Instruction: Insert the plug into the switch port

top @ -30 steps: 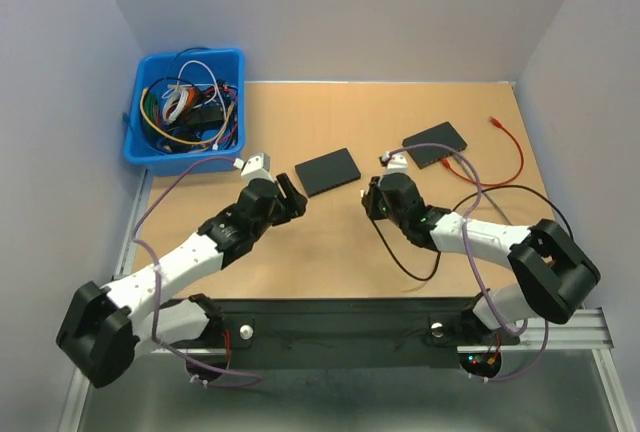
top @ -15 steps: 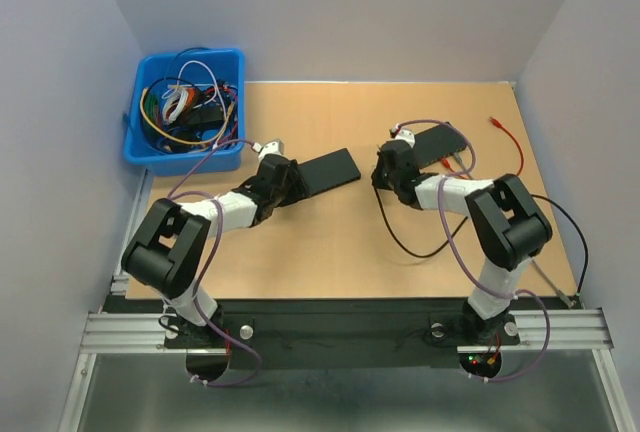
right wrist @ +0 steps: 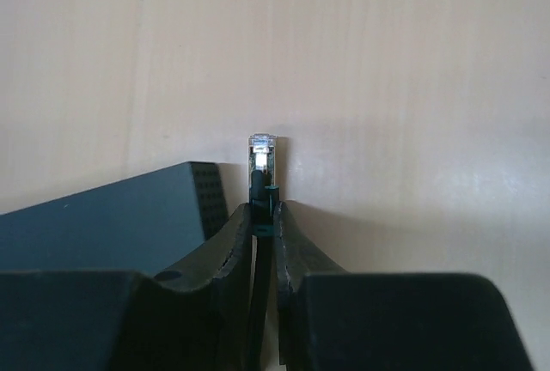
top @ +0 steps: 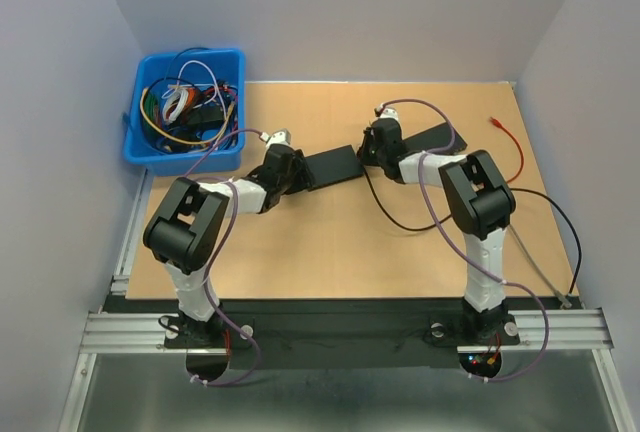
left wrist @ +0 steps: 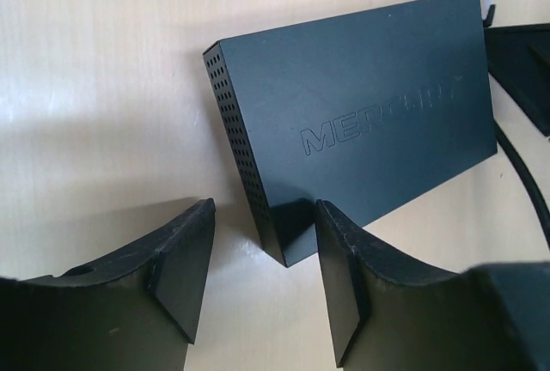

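Observation:
The black Mercury switch (left wrist: 361, 122) lies flat on the wooden table, seen mid-table in the top view (top: 335, 165). My left gripper (left wrist: 262, 281) is open, and the switch's near corner sits between its fingers; in the top view this gripper (top: 297, 174) is at the switch's left end. My right gripper (right wrist: 263, 216) is shut on the black cable's clear plug (right wrist: 262, 152), which sticks out past the fingertips just beside the switch's end (right wrist: 112, 216). In the top view the right gripper (top: 366, 152) is at the switch's right end. The ports are hidden.
A second black switch (top: 440, 135) lies behind the right arm, with a red cable (top: 515, 152) to its right. The held black cable (top: 395, 222) loops across the table. A blue bin (top: 190, 55) of tangled cables stands at the back left.
Both arms reached forward. The left gripper closed in on the switch's left end. The right gripper carried the plug left and away, up to the switch's right end.

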